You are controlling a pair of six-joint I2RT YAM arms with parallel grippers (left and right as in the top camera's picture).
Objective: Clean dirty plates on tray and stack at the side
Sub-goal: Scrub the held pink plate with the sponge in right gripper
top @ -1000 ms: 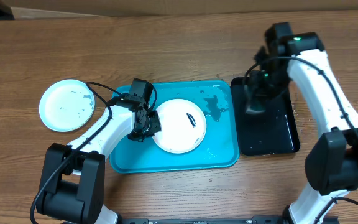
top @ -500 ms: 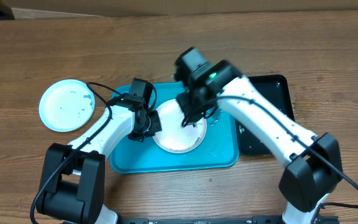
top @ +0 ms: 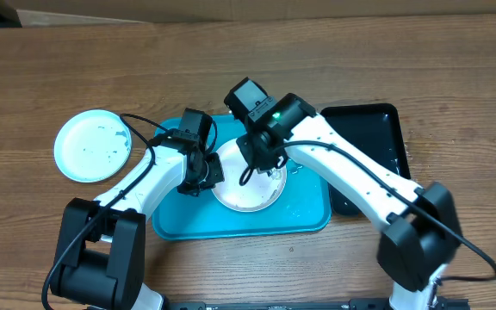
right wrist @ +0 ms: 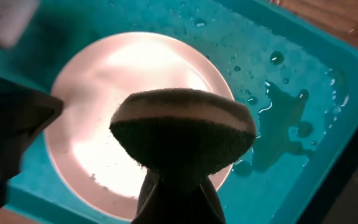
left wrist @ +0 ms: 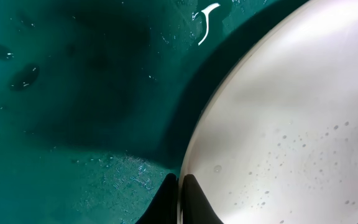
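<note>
Scrubbing step. Right tool [right wrist: 178,198] is clamped on a dark sponge [right wrist: 183,127], poised over the white plate [right wrist: 135,81] directly beneath it on the tray [right wrist: 303,74]. Left tool [left wrist: 180,198] pinches the plate's rim. Lower straight down, press lightly, and sweep away from the left tool so the plate cannot skid.

Left end effector [top: 206,173] and sponge [right wrist: 182,134] crowd the plate [top: 244,197]; tray [top: 231,224] front bare.
</note>
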